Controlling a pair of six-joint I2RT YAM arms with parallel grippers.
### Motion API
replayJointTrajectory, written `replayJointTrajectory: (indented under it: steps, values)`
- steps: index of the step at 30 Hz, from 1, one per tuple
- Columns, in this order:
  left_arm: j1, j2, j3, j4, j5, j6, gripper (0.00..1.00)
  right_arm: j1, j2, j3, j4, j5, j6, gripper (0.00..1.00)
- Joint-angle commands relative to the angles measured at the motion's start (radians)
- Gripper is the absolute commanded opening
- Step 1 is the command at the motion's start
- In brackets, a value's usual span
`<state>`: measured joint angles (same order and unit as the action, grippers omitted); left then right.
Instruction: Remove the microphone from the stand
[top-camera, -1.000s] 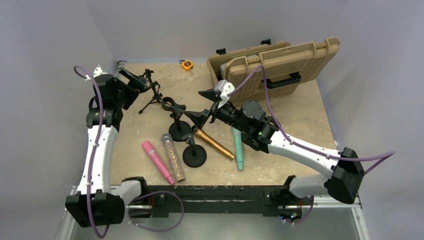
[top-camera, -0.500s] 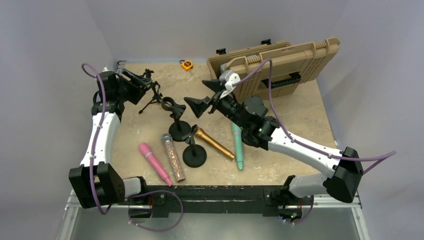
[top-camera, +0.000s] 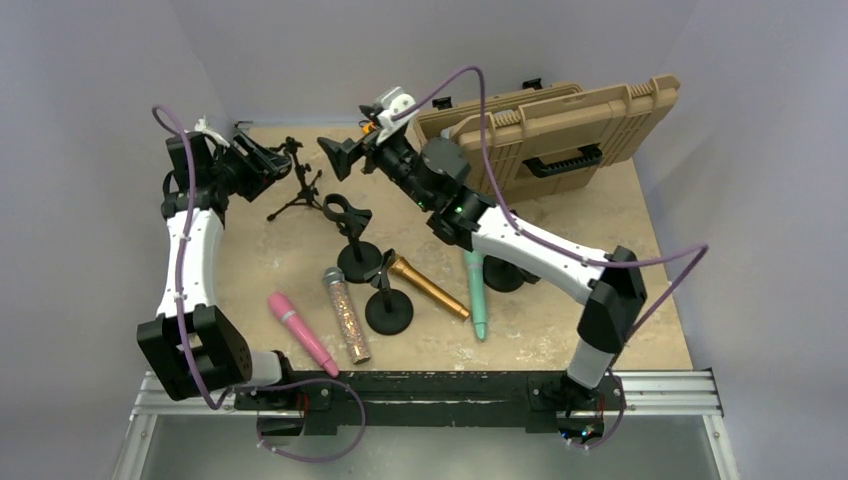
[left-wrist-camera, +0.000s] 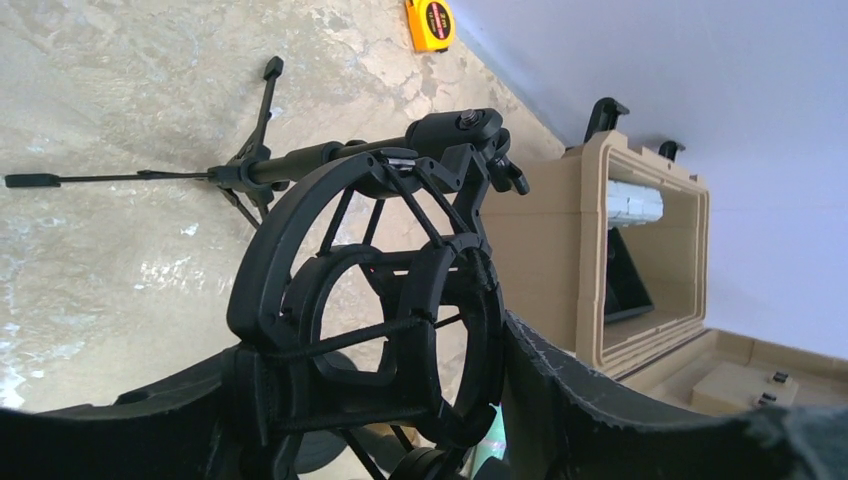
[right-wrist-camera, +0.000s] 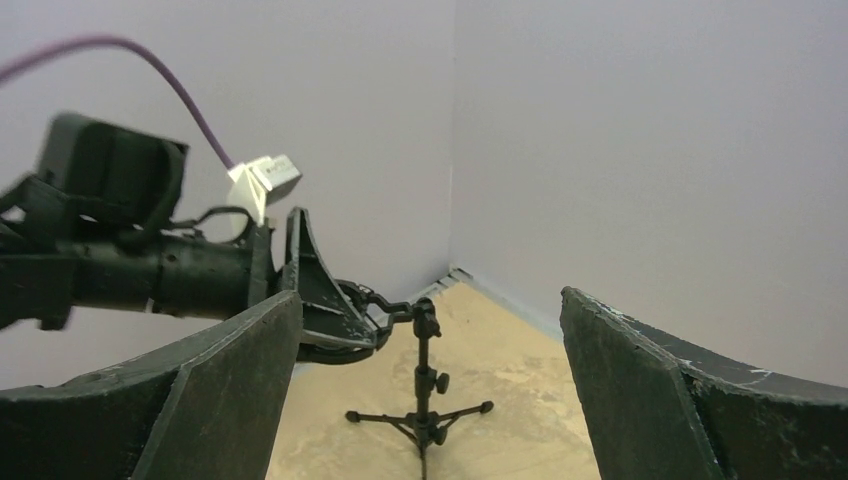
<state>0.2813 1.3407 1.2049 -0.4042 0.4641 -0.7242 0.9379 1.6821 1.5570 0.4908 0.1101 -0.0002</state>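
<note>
A black tripod stand stands at the back left. My left gripper is shut on its shock mount, with a finger pressed against each side of the ring. The ring holds no microphone. Four microphones lie on the table: pink, glitter, gold and teal. The gold one's head rests beside the clip of a round-base stand. My right gripper hangs open in the air right of the tripod, with nothing between its fingers. It faces the tripod stand.
A second round-base stand with an empty clip stands mid-table. An open tan case fills the back right. A yellow tape measure lies at the back edge. Walls close in on the left and the back.
My left gripper closed onto the shock mount. The right arm rose and swung from the table's middle to the back, towards the tripod. The pink microphone shifted slightly left.
</note>
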Motion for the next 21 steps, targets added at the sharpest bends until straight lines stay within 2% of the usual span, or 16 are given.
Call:
replayJointTrajectory:
  steps: [1, 6, 12, 17, 19, 21]
  values:
    - [0.034, 0.029, 0.072, -0.021, 0.078, 0.158, 0.46, 0.007, 0.108, 0.155, -0.040, -0.061, -0.130, 0.98]
    - [0.049, 0.073, 0.075, -0.021, 0.113, 0.159, 0.45, 0.003, 0.231, 0.298, -0.076, -0.182, -0.273, 0.97]
    - [0.056, 0.015, 0.060, -0.003, 0.100, 0.183, 0.63, 0.002, 0.382, 0.514, -0.223, -0.149, -0.370, 0.96]
    - [0.054, -0.067, 0.050, 0.003, 0.044, 0.217, 0.78, 0.002, 0.368, 0.486, -0.188, -0.147, -0.345, 0.97]
    - [0.037, -0.092, 0.071, -0.040, -0.041, 0.229, 0.91, 0.000, 0.349, 0.462, -0.171, -0.145, -0.314, 0.97]
    - [-0.016, -0.109, 0.115, -0.122, -0.208, 0.249, 0.99, 0.000, 0.322, 0.429, -0.147, -0.139, -0.278, 0.97]
